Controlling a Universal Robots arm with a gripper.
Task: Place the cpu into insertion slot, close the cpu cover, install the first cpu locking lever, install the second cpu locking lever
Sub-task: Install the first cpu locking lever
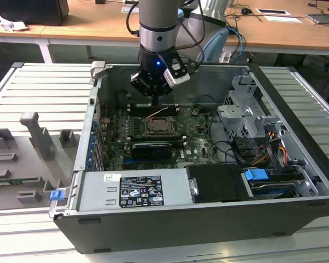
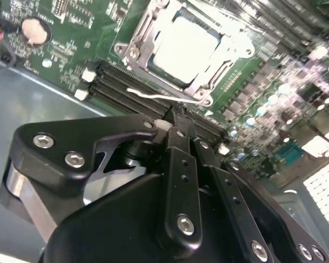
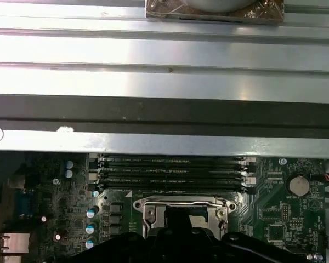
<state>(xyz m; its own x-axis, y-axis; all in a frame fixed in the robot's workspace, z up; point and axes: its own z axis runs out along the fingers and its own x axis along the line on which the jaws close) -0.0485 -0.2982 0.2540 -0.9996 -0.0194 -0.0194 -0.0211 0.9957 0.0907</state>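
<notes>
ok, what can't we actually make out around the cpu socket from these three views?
- Locking levers: in the second wrist view a thin wire lever runs beside the insertion slot; whether it is latched cannot be told.
- The cpu: glare washes out its top in the second wrist view.
- Insertion slot, first wrist view: the gripper body covers its near half.
- Exterior view: the slot is too small to show the cpu cover's state.
- Gripper: fingertips close together; contact unclear.

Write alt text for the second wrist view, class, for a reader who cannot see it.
A black gripper hangs over a green circuit board beside the insertion slot, where the cpu sits under the closed cpu cover. A thin wire lever lies along the socket's near edge.
</notes>
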